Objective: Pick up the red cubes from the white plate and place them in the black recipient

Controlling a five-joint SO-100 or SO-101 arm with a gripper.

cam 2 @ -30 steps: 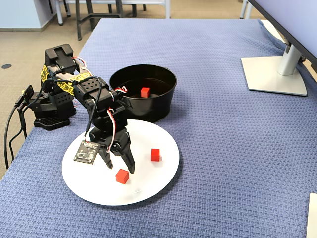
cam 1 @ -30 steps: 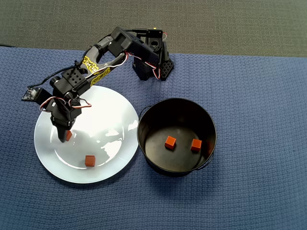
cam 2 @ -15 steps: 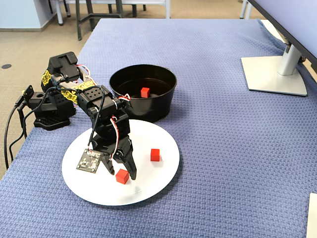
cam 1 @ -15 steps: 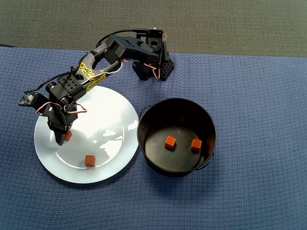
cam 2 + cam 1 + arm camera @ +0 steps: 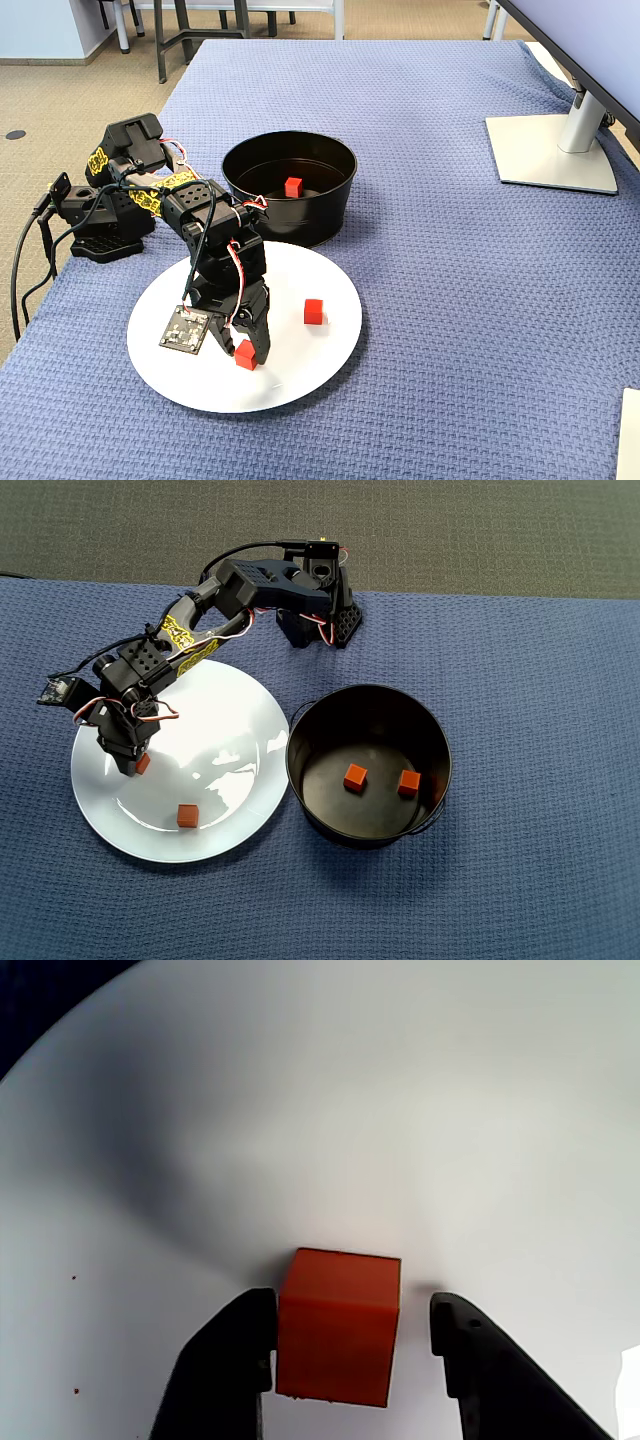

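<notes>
Matte red cube (image 5: 338, 1325) between black pincer (image 5: 352, 1345) fingers.

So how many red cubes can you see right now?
4: two in the black pot at and, one loose on the white plate at, one between the gripper fingers.

Matte black arm (image 5: 205, 225); yellow patterned tape; red and white wires; black claw (image 5: 350, 1345)
</notes>
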